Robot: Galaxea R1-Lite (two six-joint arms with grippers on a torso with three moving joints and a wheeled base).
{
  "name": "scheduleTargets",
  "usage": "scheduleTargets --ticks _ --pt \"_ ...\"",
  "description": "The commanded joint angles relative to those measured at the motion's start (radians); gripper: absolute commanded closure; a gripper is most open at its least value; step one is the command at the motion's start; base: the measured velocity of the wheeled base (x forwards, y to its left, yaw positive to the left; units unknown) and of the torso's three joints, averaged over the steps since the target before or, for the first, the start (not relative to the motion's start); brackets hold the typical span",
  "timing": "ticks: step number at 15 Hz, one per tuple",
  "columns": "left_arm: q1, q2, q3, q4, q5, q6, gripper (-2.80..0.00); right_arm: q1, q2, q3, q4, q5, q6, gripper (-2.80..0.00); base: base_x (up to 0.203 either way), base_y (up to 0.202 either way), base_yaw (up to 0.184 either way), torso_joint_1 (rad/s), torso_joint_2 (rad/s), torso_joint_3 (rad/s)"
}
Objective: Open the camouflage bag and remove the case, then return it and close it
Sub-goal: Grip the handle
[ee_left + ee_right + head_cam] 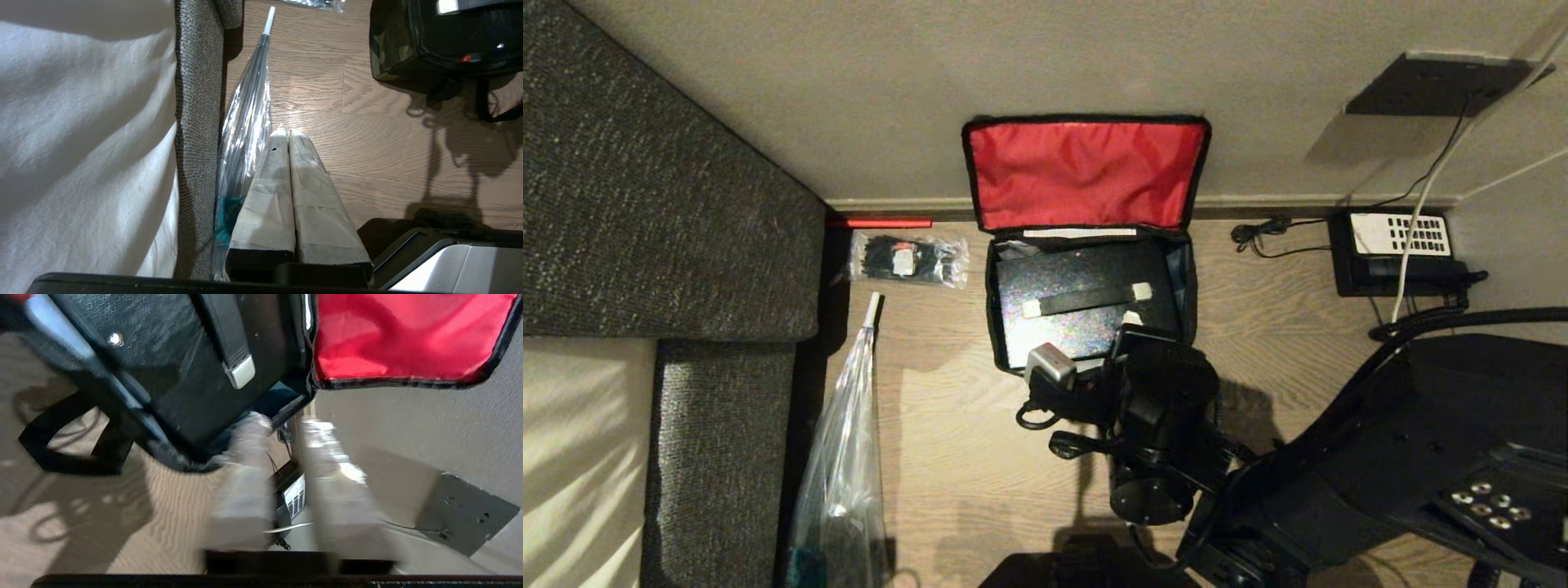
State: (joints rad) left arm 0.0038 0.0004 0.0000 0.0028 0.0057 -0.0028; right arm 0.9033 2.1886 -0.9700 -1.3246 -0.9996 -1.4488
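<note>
Right pincer [1131, 322] at bag's [1086, 163] 5 o'clock corner, fingers parted, holding nothing. Case [1086, 302] looks stiff, slick; you'd grab its handle [1086, 300] mid-strap.

I see the camouflage bag [1086, 237] as soft cloth, its lid lining red and faintly sheeny. The case [1078, 302] has a pebbled, slightly glossy black shell. Wood-grain floor [964, 457], matt. Coarse woven sofa [645, 180]; clear crinkled plastic wrap [845, 457]. Left gripper [286, 134] fingers wrapped in pale tape.
</note>
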Motion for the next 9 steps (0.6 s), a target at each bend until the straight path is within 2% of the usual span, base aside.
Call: scheduleTargets --ticks 1,4,6,9 --pt "0.002 -0.002 0.003 0.000 0.000 -0.002 0.00 -0.037 0.090 -0.085 0.007 0.002 -0.003 -2.80 0.000 0.000 0.000 0.000 0.00 0.000" --pt "0.001 -0.002 0.003 0.000 0.000 -0.001 0.00 -0.060 0.117 -0.156 0.090 0.041 0.011 -2.80 0.000 0.000 0.000 0.000 0.00 0.000" --pt "0.001 -0.002 0.003 0.000 0.000 -0.001 0.00 -0.060 0.148 -0.181 0.091 0.054 0.012 -2.80 0.000 0.000 0.000 0.000 0.00 0.000" --pt "0.001 -0.002 0.002 0.000 0.000 -0.001 0.00 -0.110 0.225 -0.270 0.056 0.132 0.006 -2.80 0.000 0.000 0.000 0.000 0.00 0.000"
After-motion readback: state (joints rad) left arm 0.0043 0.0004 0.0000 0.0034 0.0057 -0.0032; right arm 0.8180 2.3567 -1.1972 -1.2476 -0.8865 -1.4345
